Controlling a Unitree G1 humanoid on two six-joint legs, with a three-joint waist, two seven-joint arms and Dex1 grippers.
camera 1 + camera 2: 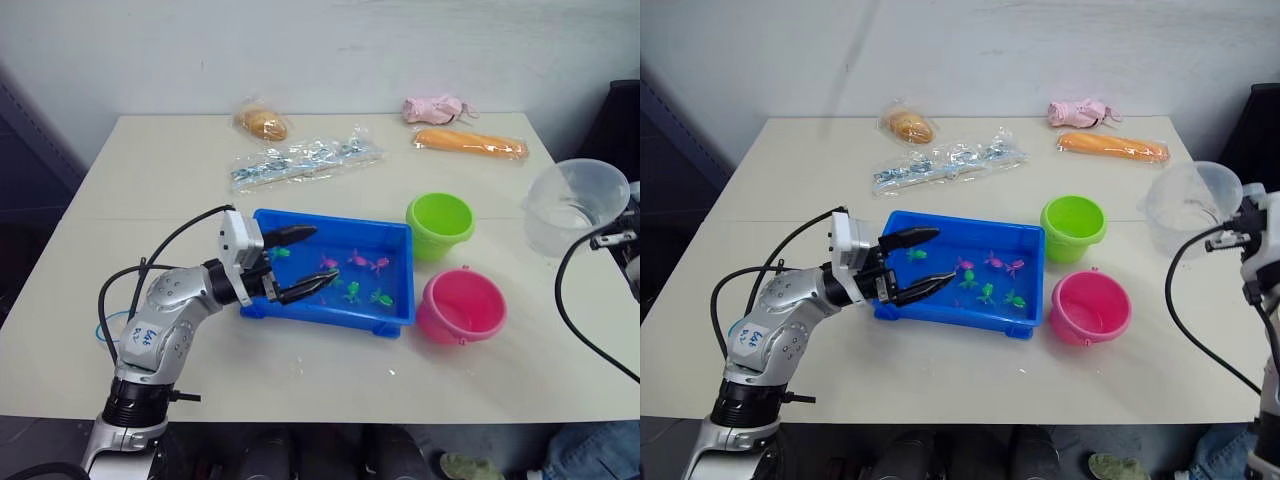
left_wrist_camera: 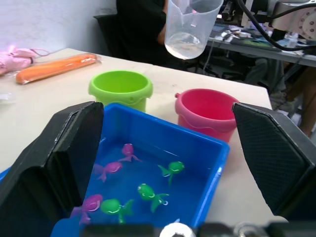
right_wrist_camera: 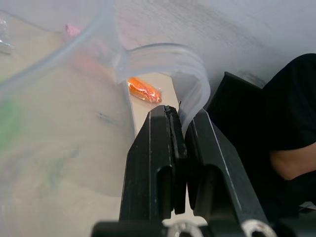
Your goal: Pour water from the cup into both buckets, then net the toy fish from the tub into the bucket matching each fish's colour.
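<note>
Two buckets, green (image 1: 440,224) at 12 o'clock of pink (image 1: 460,306), stand just right of the tub (image 1: 395,243) holding seven fish (image 2: 148,191). Left gripper (image 1: 297,262), fingers apart, hovers over the tub's left edge. Right gripper (image 3: 180,143) pinches the cup's (image 1: 573,205) handle beyond the table's (image 1: 150,180) right edge. No writing is legible.

At the far edge of the pale table (image 1: 330,380) we note four items: a bread-like brown piece (image 1: 262,123) at left, a long clear packet with blue contents (image 1: 305,160) lying nearer, a pink soft item (image 1: 436,108) at right, and an orange carrot-like piece (image 1: 470,143) just beside it.
</note>
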